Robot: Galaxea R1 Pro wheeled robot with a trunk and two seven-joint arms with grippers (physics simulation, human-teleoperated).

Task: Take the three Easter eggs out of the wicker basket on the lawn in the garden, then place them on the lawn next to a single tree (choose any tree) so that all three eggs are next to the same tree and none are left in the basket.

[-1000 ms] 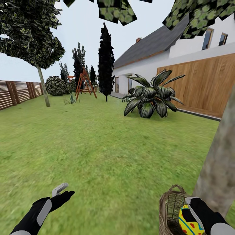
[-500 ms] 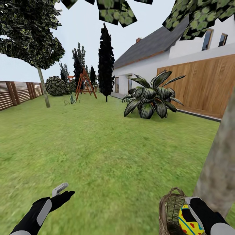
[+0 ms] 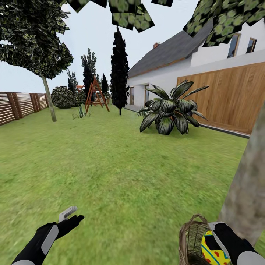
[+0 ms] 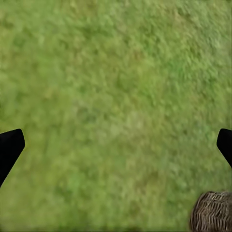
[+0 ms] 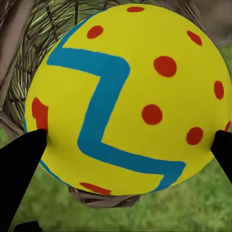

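Clearly, right gripper (image 5: 126, 140) clamps a yellow egg (image 5: 128, 94), blue zigzag, red dots.

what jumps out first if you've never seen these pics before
The bright yellow Easter egg with red dots and a blue zigzag, held between the right gripper's fingers just above the wicker basket at the foot of a thick grey-brown tree trunk. Next, the wide green lawn, with a big dark leafy plant by the white house's wooden wall. The left gripper hangs open over grass.
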